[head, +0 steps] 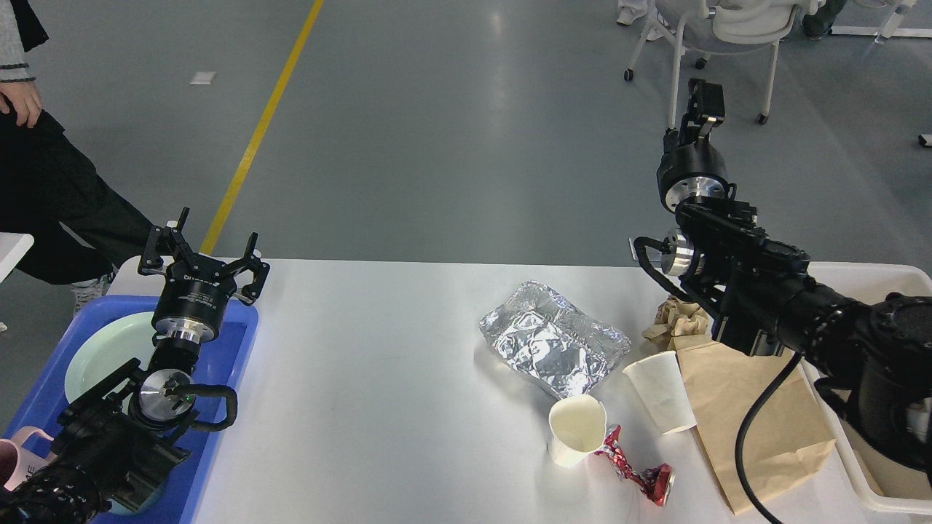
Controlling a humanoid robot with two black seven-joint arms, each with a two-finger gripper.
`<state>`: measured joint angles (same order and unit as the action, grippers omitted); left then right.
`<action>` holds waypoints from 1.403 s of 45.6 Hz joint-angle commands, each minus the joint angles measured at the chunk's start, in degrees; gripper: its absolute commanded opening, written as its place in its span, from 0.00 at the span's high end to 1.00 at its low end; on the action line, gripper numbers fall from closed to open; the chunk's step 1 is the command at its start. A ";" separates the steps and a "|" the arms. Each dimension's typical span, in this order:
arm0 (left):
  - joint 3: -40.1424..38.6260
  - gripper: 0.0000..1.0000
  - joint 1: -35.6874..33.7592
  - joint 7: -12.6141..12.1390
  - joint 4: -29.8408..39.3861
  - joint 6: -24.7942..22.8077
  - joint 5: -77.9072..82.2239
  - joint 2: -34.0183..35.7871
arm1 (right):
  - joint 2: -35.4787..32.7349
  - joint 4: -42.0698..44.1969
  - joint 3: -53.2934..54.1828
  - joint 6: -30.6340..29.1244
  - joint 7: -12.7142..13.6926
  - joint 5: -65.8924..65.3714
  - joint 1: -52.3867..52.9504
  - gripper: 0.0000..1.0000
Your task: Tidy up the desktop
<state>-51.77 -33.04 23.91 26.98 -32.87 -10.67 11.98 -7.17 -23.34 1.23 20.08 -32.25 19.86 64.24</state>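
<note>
While the left gripper (202, 251) spreads its fingers wide, the right gripper's (705, 93) are indistinct.

foil packet (553, 343) and cups on desktop (378, 364)

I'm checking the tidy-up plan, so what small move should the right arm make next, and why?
Probably lower the raised right hand toward the crumpled brown paper. That hand is high above the white desktop, holding nothing I can see, while the foil, two white paper cups, a red wrapper and a brown paper bag lie near the cream plastic bin.
</note>
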 commanded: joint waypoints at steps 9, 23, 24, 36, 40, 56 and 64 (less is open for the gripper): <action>0.00 0.03 0.00 0.00 0.00 0.00 0.04 -0.03 | -13.64 -10.92 -19.76 -0.48 -0.01 0.70 4.66 0.00; 0.00 0.03 -0.01 0.00 0.00 0.00 0.03 -0.02 | -18.75 -20.95 -45.33 -0.57 -0.01 0.62 14.76 0.00; 0.00 0.03 -0.01 0.00 0.00 0.00 0.04 -0.03 | -18.84 -21.65 -47.44 -0.57 -0.09 0.62 15.73 0.00; 0.00 0.03 -0.01 0.00 0.00 0.00 -0.05 -0.03 | -18.58 -25.17 -57.29 -18.29 -0.09 -8.67 23.20 0.00; 0.00 0.03 -0.01 0.00 0.00 0.00 -0.05 -0.02 | -18.75 -25.70 -58.79 -26.48 0.17 -18.17 26.28 0.00; 0.00 0.03 -0.01 0.00 0.00 0.00 -0.05 -0.03 | -20.16 -47.22 -67.84 -46.62 14.12 -33.48 41.92 0.00; 0.00 0.03 -0.01 0.00 0.00 0.00 0.03 -0.03 | -18.32 -60.23 -71.53 -46.89 28.02 -33.22 47.28 0.00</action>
<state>-51.77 -33.04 23.91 26.98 -32.87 -10.69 11.98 -26.77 -76.23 -68.07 -26.55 -11.63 -13.70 108.48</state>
